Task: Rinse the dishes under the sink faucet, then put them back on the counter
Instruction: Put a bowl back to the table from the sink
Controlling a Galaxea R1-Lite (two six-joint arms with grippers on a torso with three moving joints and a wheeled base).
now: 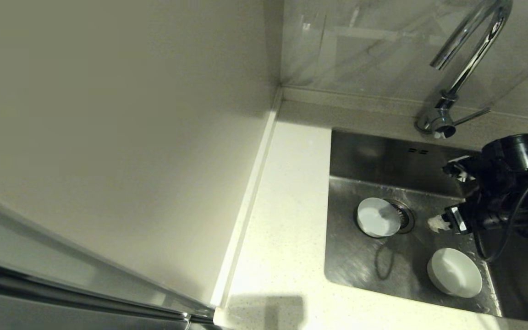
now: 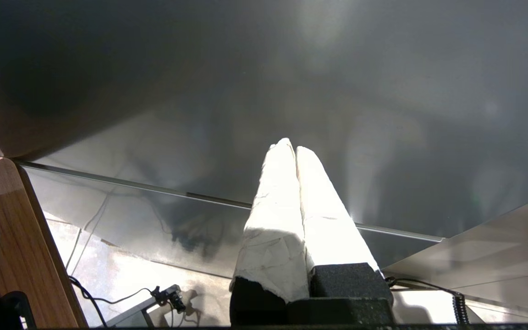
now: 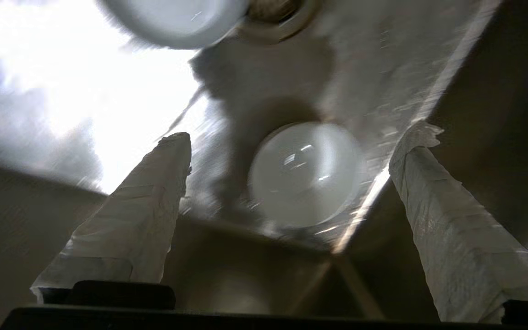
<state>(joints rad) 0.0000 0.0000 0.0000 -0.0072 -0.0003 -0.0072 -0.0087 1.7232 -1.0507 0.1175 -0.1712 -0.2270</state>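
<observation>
The sink [image 1: 365, 261] holds two of the dishes. The pale bluish-white bowl [image 1: 377, 217] sits on the basin floor partly over the round drain strainer [image 1: 405, 216], covering its left side. The white bowl [image 1: 454, 272] sits apart from it, toward the front right part of the basin floor, upright with its opening up. The right gripper [image 1: 445, 197] hangs over the right side of the basin, above the floor and behind the white bowl, right of the bluish-white one, as the head view shows them; its taped fingers [image 3: 145, 215] are spread wide and hold nothing — in the right wrist view the white bowl [image 3: 306, 173] lies on the steel below the gap between them, with the bluish-white bowl [image 3: 172, 20] and the strainer at the far edge. The faucet [image 1: 468, 55] stands at the back rim of the sink, its spout arched forward, its thin lever [image 1: 472, 116] pointing right. The counter [image 1: 287, 220] runs along the left of the sink, bare where it shows. The left gripper [image 2: 294, 151] does not appear in the head view; its own camera shows its taped fingers pressed together, empty, before a grey reflective panel.
</observation>
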